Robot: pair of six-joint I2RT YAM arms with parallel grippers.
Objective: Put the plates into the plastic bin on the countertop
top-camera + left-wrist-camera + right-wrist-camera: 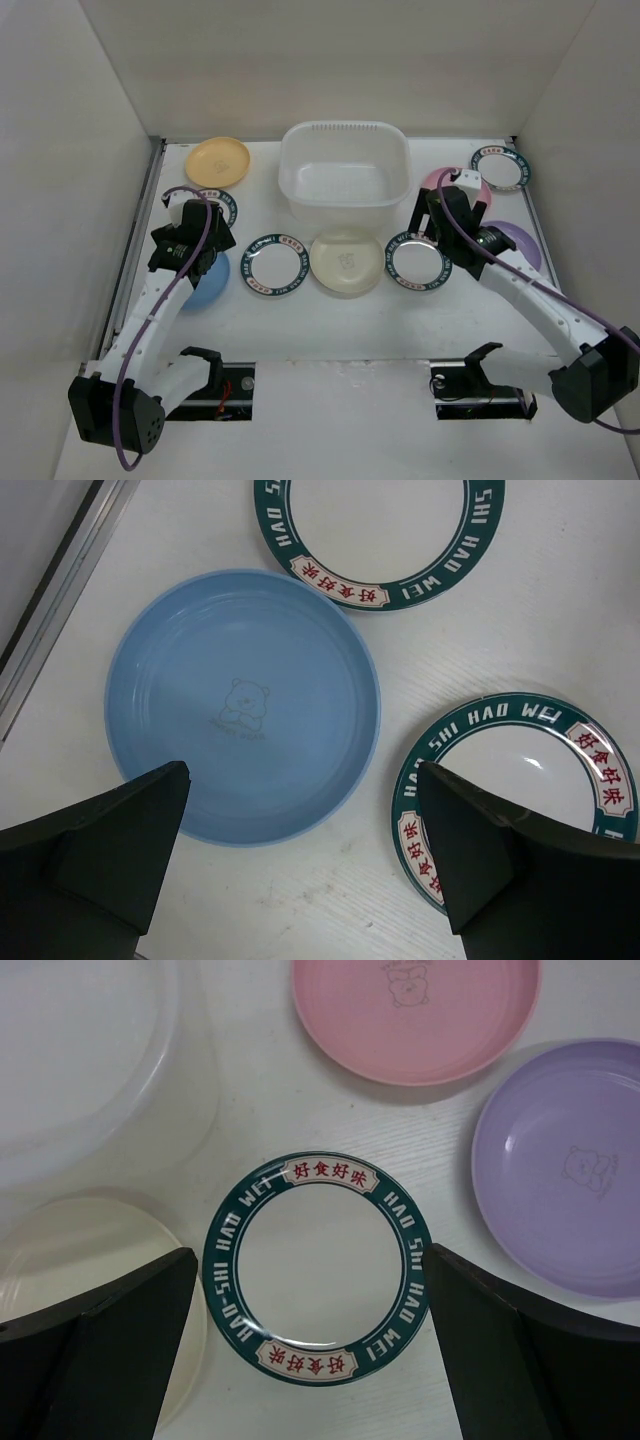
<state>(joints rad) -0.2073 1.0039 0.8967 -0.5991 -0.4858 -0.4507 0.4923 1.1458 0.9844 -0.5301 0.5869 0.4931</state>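
Translucent white plastic makes up the rounded-rectangular bin (300,195) with its rolled rim, standing at 12 o'clock on the plain white countertop (330,335). The small round plates all lie flat on the countertop outside it.

Seen from the bin:
- A yellow-orange plate (218,160) sits at 9 o'clock.
- A cream plate (346,265) lies just beside the bin's wall at 6 o'clock.
- A pink plate (415,1015) is at 3 o'clock and a purple plate (560,1165) at 4 o'clock.
- A blue plate (240,705) lies at 8 o'clock, beneath the left gripper (302,780), whose fingers stand wide apart and hold nothing.

The right gripper (312,1260), spread just as wide and holding nothing, hangs over a white plate with a dark teal rim (318,1290). A second teal-rimmed plate (279,265) lies at 9 o'clock of the cream plate. A third teal-rimmed plate (501,168) is at 2 o'clock of the pink plate.

The teal rims read "HAO SHI HAO WEI" in white letters, with red characters 好食好味 on cream panels. The blue, pink and purple plates each carry a faint bear drawing. The lettering under the bears is too small to read.
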